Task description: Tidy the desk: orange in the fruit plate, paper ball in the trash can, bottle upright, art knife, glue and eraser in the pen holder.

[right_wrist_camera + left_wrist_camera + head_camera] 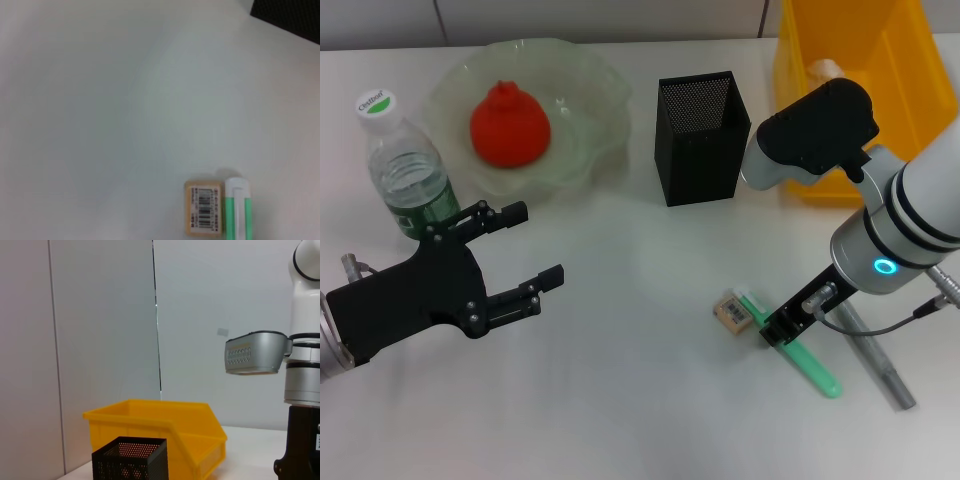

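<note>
- Head view: the left gripper hangs over the white table, its fingers wide open and holding nothing.
- The right gripper is low over the green glue stick; I cannot tell how its fingers stand.
- The eraser touches the glue.
- The orange sits in the fruit plate.
- The bottle stands near the table's left edge.
- The pen holder stands beside the trash can, with bare table in front.

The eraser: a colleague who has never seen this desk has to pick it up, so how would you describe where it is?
Start at the black mesh pen holder mid-desk and come toward the robot to the right gripper. The eraser lies flat on the table just to its left, against a green-and-white stick. It is the only small beige block, with a barcode on its wrapper.
</note>
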`<action>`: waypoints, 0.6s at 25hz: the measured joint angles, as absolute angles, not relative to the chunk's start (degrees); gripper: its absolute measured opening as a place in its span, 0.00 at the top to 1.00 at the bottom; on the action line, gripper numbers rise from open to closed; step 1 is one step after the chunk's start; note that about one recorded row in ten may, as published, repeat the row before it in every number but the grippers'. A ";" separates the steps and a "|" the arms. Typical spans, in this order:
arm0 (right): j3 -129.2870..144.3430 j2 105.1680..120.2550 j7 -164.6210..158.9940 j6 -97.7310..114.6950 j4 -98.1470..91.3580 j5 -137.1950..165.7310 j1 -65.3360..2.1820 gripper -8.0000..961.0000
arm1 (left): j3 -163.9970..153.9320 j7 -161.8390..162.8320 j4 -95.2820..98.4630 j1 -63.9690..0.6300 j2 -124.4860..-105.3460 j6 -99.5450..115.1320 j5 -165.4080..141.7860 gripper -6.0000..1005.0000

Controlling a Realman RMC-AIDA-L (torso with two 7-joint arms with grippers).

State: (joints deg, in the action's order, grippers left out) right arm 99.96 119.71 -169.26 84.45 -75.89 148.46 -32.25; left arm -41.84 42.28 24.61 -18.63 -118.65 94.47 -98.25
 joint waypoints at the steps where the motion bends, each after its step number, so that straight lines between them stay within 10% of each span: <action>1: 99.98 119.71 -169.22 84.32 -75.77 148.47 -32.25 0.78 | -41.83 42.28 24.61 -18.63 -118.65 94.48 -98.25 0.22; 15: 93.16 119.37 -168.61 87.79 -86.02 148.78 -28.65 0.82 | -41.84 43.00 24.67 -18.60 -118.59 95.64 -98.26 0.22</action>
State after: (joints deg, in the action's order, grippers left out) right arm 93.16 119.37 -168.61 87.79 -86.02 148.78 -28.65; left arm -41.84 43.00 24.67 -18.60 -118.59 95.64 -98.26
